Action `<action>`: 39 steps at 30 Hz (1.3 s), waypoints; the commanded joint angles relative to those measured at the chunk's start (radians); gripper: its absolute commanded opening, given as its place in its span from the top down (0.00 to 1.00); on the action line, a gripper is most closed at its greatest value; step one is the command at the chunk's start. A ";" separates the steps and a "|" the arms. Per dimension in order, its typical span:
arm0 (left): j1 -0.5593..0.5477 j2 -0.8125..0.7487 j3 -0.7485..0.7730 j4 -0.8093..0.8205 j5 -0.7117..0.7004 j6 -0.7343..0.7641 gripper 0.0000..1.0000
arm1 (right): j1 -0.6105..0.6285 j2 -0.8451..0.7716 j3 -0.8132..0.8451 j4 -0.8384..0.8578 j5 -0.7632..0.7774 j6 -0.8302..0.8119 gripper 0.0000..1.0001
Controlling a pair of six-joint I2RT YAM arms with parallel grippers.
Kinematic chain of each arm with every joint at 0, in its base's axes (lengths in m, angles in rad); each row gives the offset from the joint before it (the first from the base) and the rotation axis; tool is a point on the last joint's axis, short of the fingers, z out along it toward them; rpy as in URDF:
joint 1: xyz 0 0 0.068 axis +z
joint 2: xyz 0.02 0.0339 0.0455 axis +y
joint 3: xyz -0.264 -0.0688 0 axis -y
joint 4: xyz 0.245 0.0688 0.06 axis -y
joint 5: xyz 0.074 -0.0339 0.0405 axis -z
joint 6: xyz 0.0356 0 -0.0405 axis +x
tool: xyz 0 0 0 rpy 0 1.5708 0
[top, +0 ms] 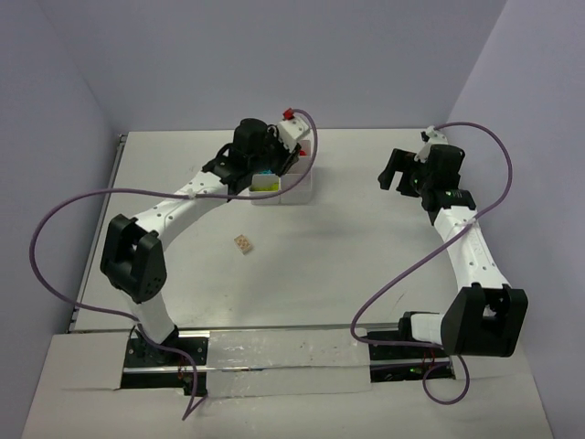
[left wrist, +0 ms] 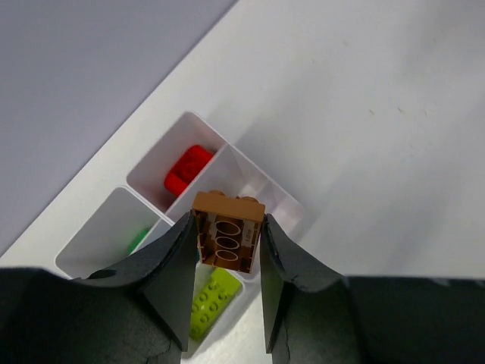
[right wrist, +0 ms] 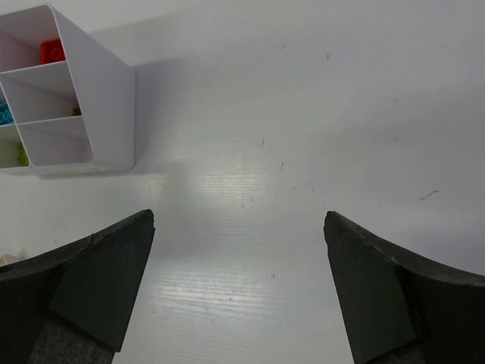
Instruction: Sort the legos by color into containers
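My left gripper [left wrist: 227, 224] is shut on an orange-brown lego [left wrist: 227, 231], held underside up just above the white tray of containers [left wrist: 292, 211]. Below it, a red lego [left wrist: 187, 169], a green one [left wrist: 139, 240] and a lime one [left wrist: 212, 299] lie in separate compartments. From above, the left gripper [top: 260, 163] hovers over the tray [top: 294, 195]. A tan lego [top: 243, 244] lies loose on the table in front of the tray. My right gripper [right wrist: 239, 220] stands open and empty over bare table, right of the tray [right wrist: 106, 83], where a cyan lego [right wrist: 4, 114] shows.
The right gripper [top: 395, 170] sits to the right of the tray, apart from it. A purple cable loops from each arm. Lavender walls close in the table at the back and both sides.
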 commanded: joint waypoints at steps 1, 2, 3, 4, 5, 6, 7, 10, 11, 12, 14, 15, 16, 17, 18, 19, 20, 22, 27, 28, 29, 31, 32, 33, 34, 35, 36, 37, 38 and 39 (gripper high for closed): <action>0.054 0.062 -0.001 0.249 0.056 -0.192 1.00 | -0.007 0.006 0.034 0.004 0.011 0.008 0.00; 0.054 0.064 0.005 0.264 0.056 -0.196 1.00 | -0.007 0.008 0.034 0.004 0.011 0.008 0.00; 0.061 0.089 0.019 0.278 0.057 -0.201 1.00 | -0.008 0.012 0.036 0.003 0.011 0.007 0.00; 0.063 0.094 0.022 0.283 0.057 -0.203 1.00 | -0.007 0.014 0.037 0.002 0.011 0.006 0.00; 0.063 0.111 0.035 0.294 0.054 -0.205 1.00 | -0.007 0.019 0.040 0.001 0.010 0.006 0.00; 0.063 0.123 0.038 0.302 0.053 -0.205 1.00 | -0.007 0.023 0.044 -0.002 0.011 0.006 0.00; 0.065 0.138 0.044 0.309 0.058 -0.204 1.00 | -0.007 0.024 0.045 -0.002 0.013 0.006 0.00; 0.068 0.169 0.054 0.323 0.065 -0.202 1.00 | -0.007 0.027 0.044 -0.003 0.015 0.005 0.00; 0.069 0.177 0.057 0.331 0.066 -0.202 1.00 | -0.007 0.028 0.043 -0.002 0.016 0.003 0.00; 0.070 0.192 0.059 0.334 0.066 -0.200 1.00 | -0.007 0.030 0.040 -0.001 0.017 0.004 0.00; 0.071 0.219 0.065 0.340 0.057 -0.191 1.00 | -0.007 0.032 0.037 0.002 0.017 0.003 0.00; 0.071 0.235 0.069 0.342 0.050 -0.185 1.00 | -0.007 0.034 0.037 0.001 0.014 0.003 0.00; 0.071 0.236 0.069 0.342 0.048 -0.184 1.00 | -0.007 0.037 0.037 0.001 0.014 0.003 0.00; 0.072 0.251 0.075 0.344 0.040 -0.185 0.99 | -0.007 0.040 0.038 -0.001 0.014 0.002 0.00; 0.076 0.265 0.077 0.347 0.036 -0.185 0.98 | -0.007 0.041 0.040 -0.002 0.014 0.003 0.00; 0.077 0.266 0.079 0.349 0.034 -0.188 0.96 | -0.007 0.043 0.041 -0.002 0.013 0.003 0.00; 0.078 0.278 0.084 0.352 0.033 -0.191 0.92 | -0.007 0.046 0.045 -0.004 0.011 0.003 0.00; 0.081 0.295 0.095 0.357 0.025 -0.190 0.88 | -0.007 0.049 0.047 -0.005 0.011 0.003 0.00; 0.083 0.324 0.127 0.347 0.018 -0.173 0.75 | -0.007 0.048 0.043 -0.004 0.011 0.003 0.00; 0.084 0.327 0.132 0.341 0.016 -0.169 0.69 | -0.006 0.048 0.042 -0.003 0.012 0.003 0.00; 0.084 0.328 0.139 0.335 0.014 -0.168 0.61 | -0.006 0.047 0.041 -0.002 0.012 0.002 0.00; 0.084 0.326 0.147 0.317 0.013 -0.165 0.46 | -0.006 0.045 0.041 -0.004 0.011 0.002 0.00; 0.085 0.320 0.148 0.308 0.014 -0.161 0.39 | -0.006 0.044 0.040 -0.004 0.011 0.000 0.00; 0.086 0.311 0.153 0.291 0.014 -0.158 0.26 | -0.006 0.042 0.040 -0.005 0.010 -0.001 0.00; 0.085 0.306 0.158 0.283 0.018 -0.155 0.17 | -0.006 0.040 0.040 -0.005 0.006 -0.003 0.00; 0.085 0.299 0.160 0.272 0.022 -0.154 0.13 | -0.006 0.039 0.039 -0.007 0.004 -0.005 0.00; 0.087 0.281 0.161 0.254 0.026 -0.152 0.10 | -0.005 0.038 0.036 -0.008 0.003 -0.008 0.00; 0.088 0.264 0.164 0.238 0.035 -0.145 0.08 | -0.004 0.035 0.034 -0.007 0.003 -0.010 0.00; 0.089 0.250 0.166 0.224 0.040 -0.140 0.07 | -0.004 0.033 0.033 -0.005 0.004 -0.010 0.00; 0.092 0.220 0.171 0.182 0.056 -0.132 0.07 | -0.004 0.031 0.032 -0.007 0.003 -0.013 0.00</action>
